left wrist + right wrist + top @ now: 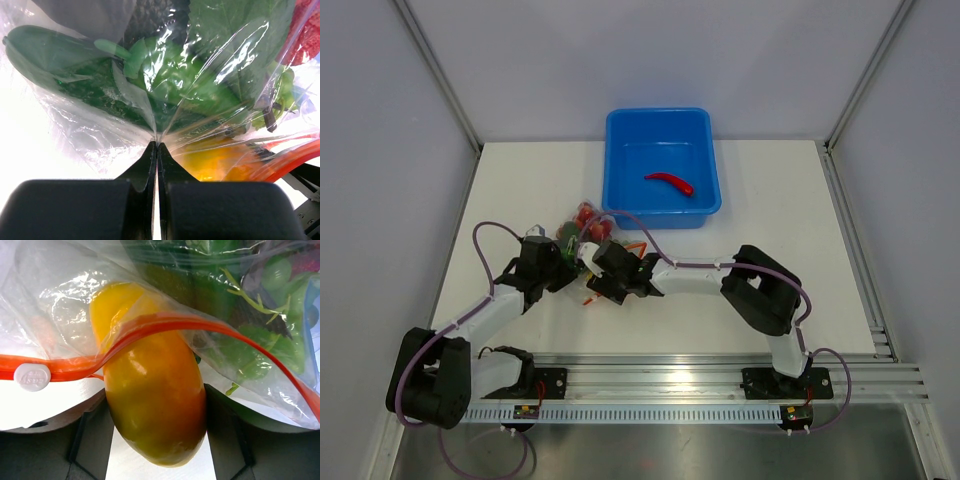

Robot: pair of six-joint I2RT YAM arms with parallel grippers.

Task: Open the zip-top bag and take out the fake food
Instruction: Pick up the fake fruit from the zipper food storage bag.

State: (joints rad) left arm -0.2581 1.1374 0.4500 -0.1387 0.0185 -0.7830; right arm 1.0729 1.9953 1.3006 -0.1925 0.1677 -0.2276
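orange-yellow pepper (pixel 150 390) halfway out of clear zip-top bag (pixel 60 305), right gripper (pixel 155 440) closed on its lower half, a dark finger against each side, orange-red zip strip (pixel 60 367) draped across pepper, white slider (pixel 32 377) at left, green vegetables (pixel 260 350) inside bag upper right, white table (pixel 45 405) below

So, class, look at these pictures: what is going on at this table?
Two robot arms are emptying a zip-top bag of fake food. The left gripper pinches the bag's clear plastic, while the right gripper grips the orange-yellow pepper poking out of its open mouth. A red chili already lies in the blue tub.
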